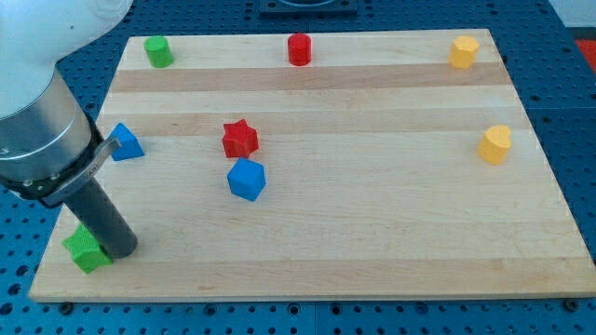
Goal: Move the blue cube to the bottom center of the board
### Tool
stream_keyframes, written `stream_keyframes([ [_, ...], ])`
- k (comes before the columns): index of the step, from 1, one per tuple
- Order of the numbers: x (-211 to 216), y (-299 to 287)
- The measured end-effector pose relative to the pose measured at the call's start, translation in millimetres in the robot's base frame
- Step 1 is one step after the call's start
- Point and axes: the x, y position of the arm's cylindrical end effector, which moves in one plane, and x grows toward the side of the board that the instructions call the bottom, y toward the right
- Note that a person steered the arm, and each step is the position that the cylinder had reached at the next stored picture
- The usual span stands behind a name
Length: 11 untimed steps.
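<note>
The blue cube (247,180) lies on the wooden board (372,242) left of centre, just below the red star (240,139). My tip (121,247) rests at the view's bottom left, touching or right beside the green block (88,249), well to the left of and below the blue cube. The rod rises up-left to the arm's grey body.
A blue triangular block (125,142) sits at the left edge, next to the arm. A green block (157,51), a red cylinder (299,48) and a yellow block (463,51) line the top. Another yellow block (495,144) is at the right.
</note>
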Motion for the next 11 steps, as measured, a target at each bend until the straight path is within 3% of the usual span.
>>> stream_keyframes([
  [11,-85,70],
])
